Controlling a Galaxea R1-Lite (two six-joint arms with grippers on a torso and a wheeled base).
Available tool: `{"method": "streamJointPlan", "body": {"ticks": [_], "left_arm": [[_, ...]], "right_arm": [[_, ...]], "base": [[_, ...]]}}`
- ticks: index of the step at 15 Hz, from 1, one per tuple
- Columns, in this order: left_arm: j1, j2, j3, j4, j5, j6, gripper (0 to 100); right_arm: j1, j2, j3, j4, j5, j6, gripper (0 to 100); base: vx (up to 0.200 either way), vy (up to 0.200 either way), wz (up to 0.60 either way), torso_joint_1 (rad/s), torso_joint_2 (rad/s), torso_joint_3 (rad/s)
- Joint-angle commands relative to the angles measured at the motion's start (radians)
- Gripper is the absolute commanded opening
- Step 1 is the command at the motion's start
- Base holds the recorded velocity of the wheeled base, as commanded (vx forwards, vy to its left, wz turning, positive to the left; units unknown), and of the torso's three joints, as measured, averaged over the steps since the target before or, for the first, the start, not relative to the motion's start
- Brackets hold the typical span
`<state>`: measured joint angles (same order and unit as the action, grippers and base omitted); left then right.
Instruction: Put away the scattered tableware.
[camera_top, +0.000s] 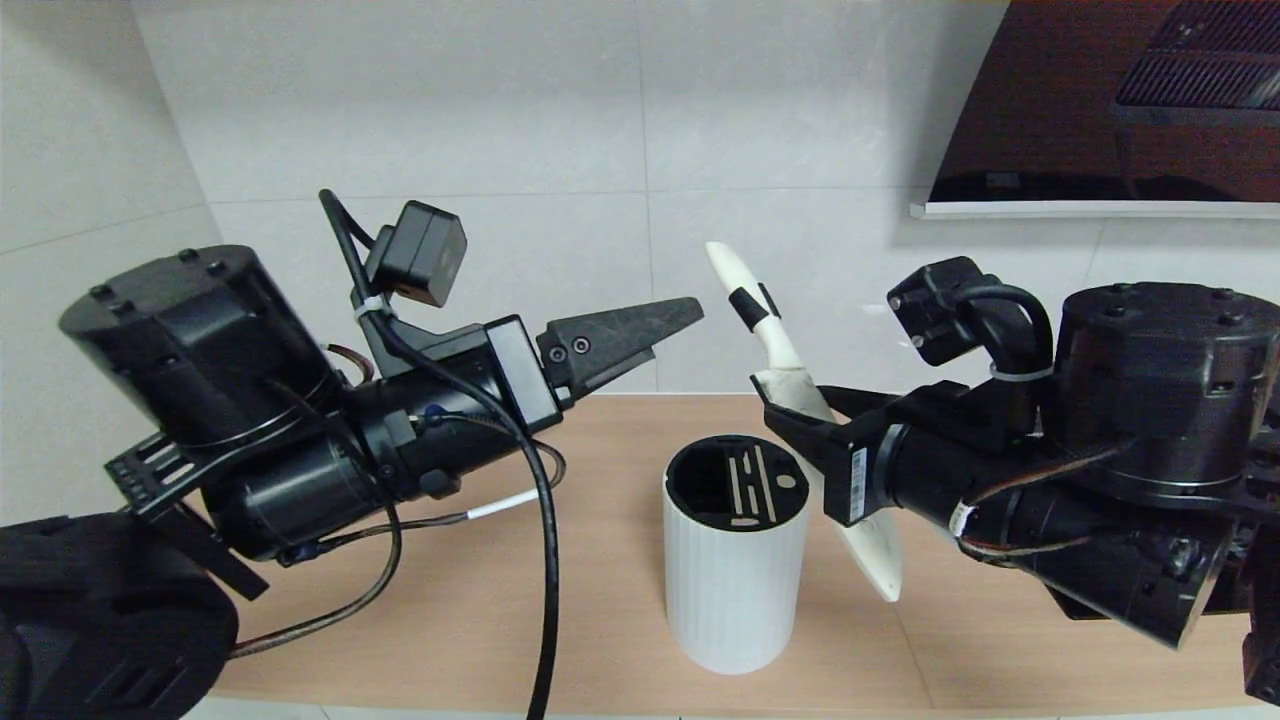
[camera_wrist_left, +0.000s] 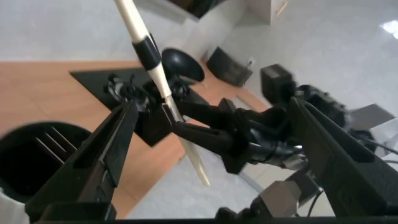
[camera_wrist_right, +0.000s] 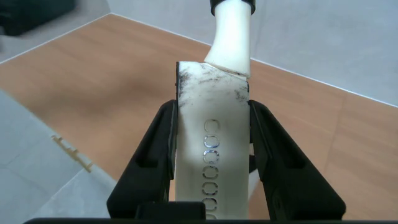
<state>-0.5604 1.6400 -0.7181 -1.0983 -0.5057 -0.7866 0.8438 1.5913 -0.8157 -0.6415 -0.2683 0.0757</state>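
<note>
Wooden countertop (camera_top: 480, 620) against a white tiled wall (camera_top: 700, 120) carries 1 white ribbed holder (camera_top: 735, 590), upright, near its middle. Left gripper (camera_top: 650, 335) hangs above the counter with fingers spread, gripping nothing. Right gripper (camera_top: 800, 415) is clamped on the blade of 1 white knife (camera_top: 778, 345), handle up, tip down beside the holder.

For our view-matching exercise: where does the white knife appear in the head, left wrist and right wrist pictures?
Head view: white knife right of centre, tilted in the right gripper.
Left wrist view: the knife slants across the middle.
Right wrist view: the knife central, clamped close up.
Shared landmark: the wooden counter.
</note>
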Motion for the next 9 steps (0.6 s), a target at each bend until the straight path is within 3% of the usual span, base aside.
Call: {"method": "streamJointPlan", "body": {"ticks": [1,4,9], "left_arm": [[-0.007,0.058,-0.023,-0.009,0.009,0.003,100],[-0.007,0.127,-0.067,-0.037,0.092,0.003,100],[-0.039,0.158,-0.075,-0.045,0.107,0.003,100]], "right_arm": [[0.029,0.003,0.006,0.0,0.0,0.002,0],[0.075,0.018,0.01,-0.001,-0.002,0.012,0],[0.127,0.029,0.018,-0.004,-0.005,0.032,0]], "base": [[0.0,0.0,0.0,0.0,0.0,0.0],[0.0,0.0,0.0,0.0,0.0,0.0],[0.0,0.0,0.0,0.0,0.0,0.0]]}}
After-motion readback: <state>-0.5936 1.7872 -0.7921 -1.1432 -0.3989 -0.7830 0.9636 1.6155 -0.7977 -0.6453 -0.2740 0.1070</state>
